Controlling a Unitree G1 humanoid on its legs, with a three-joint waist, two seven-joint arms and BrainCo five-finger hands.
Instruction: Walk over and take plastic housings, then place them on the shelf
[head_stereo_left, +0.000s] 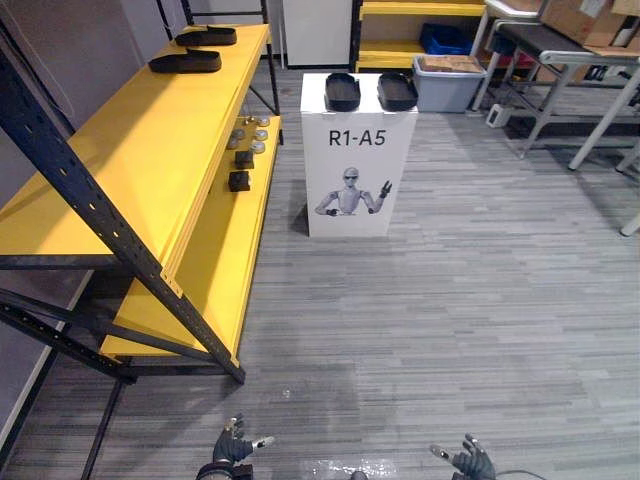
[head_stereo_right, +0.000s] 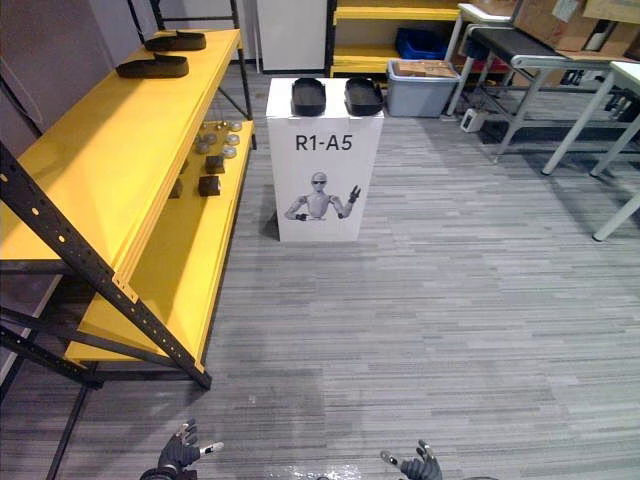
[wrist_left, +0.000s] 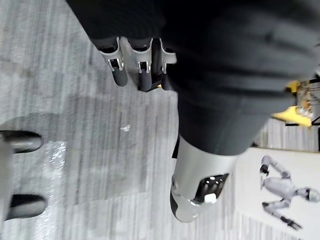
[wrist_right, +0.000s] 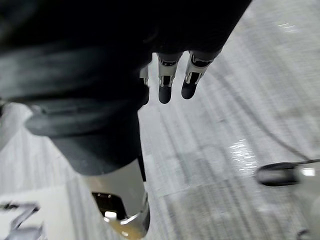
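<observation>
Left eye view shows grey floor (head_stereo_left: 480, 300) beside yellow shelf (head_stereo_left: 130, 150).

Bright, even indoor light from above, soft shadow on the grey floor (head_stereo_left: 480, 300) beneath the yellow shelf (head_stereo_left: 130, 150), small white glare patches on the floor close to the robot, straight lines bowing at the eye views' edges

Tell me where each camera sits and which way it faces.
Left eye view: on the head, looking down at the white pedestal bearing plastic housings, yellow shelf left; left hand and right hand low.
Right eye view: beside it, same scene, same hands.
Left wrist view: along the left hand toward floor and pedestal.
Right wrist view: along the right hand toward floor.
</observation>
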